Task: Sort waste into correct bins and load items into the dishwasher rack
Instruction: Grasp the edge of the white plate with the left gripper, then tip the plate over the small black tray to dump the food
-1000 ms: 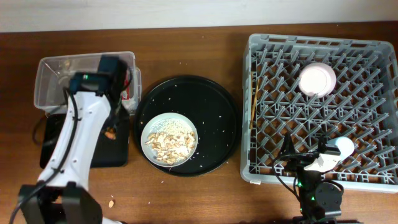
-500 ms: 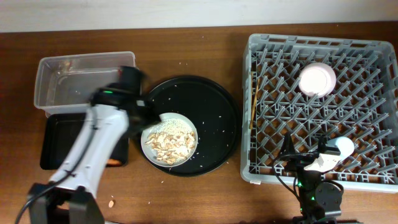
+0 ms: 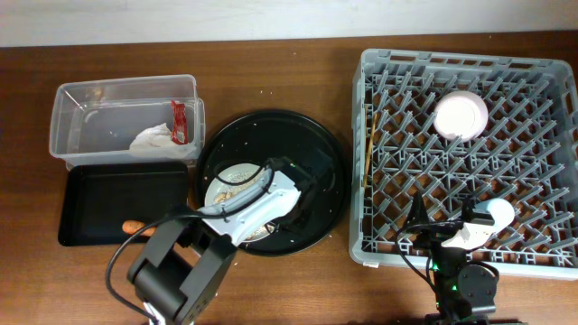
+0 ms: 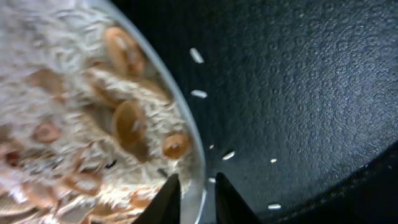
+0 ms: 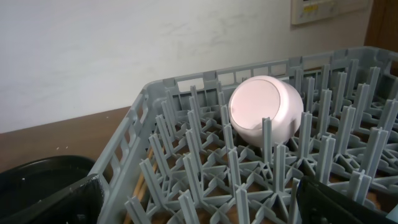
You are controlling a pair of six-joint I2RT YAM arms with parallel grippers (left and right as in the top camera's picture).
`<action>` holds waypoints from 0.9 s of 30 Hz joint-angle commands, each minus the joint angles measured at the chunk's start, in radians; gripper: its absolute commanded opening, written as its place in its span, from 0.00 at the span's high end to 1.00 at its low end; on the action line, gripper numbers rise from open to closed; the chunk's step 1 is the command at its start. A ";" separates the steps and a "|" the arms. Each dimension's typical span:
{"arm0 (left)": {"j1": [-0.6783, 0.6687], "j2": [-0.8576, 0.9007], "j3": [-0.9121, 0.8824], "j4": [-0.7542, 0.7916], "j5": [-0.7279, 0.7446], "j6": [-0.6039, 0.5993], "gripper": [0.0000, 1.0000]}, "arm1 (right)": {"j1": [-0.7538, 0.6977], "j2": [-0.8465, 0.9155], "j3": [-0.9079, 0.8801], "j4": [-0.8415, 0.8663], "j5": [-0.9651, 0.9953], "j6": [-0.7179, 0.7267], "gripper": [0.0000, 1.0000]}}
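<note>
The left gripper (image 4: 198, 194) hangs over the round black tray (image 3: 327, 153). Its fingers (image 4: 169, 200) are only narrowly parted and straddle the rim of the pale plate (image 4: 93, 130), one tip over the food, the other over the tray's dark floor. Whether the pads touch the rim cannot be told. The plate sits in the tray, heaped with rice-like food scraps (image 4: 127, 121), and loose rice grains (image 4: 198, 94) lie on the tray just outside its edge.

Left of the round tray, the clear tub (image 3: 68, 117) holds the crumpled white napkin (image 3: 151, 139) and the red wrapper (image 3: 178, 122). The black rectangular tray (image 3: 99, 194) beside it holds one orange scrap (image 3: 134, 226).

Right of the round tray stands the grey dishwasher rack (image 3: 470, 60). The chopsticks (image 3: 368, 140) lie along its nearest wall and the pinkish-white bowl (image 5: 264, 112) is tipped among the pegs farther in. The right gripper (image 5: 199, 196) is spread wide over the rack, holding nothing.
</note>
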 commanded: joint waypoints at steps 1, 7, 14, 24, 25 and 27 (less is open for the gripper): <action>0.000 0.048 0.007 0.011 0.022 0.049 0.79 | -0.005 -0.008 -0.009 -0.001 -0.002 0.000 0.02; 0.000 0.056 0.069 0.004 0.010 0.044 1.00 | -0.005 -0.008 -0.009 -0.001 -0.002 0.000 0.02; 0.083 -0.118 0.230 -0.188 -0.161 -0.223 1.00 | -0.005 -0.008 -0.009 -0.001 -0.002 0.000 0.02; 0.565 -0.285 0.215 -0.239 0.292 -0.039 1.00 | -0.005 -0.008 -0.009 -0.001 -0.002 0.000 0.02; 0.617 -0.285 0.205 -0.224 0.335 -0.017 1.00 | -0.005 -0.008 -0.009 -0.001 -0.002 0.000 0.02; 0.711 -0.285 0.194 -0.211 0.378 0.026 1.00 | -0.005 -0.008 -0.009 -0.001 -0.002 0.000 0.02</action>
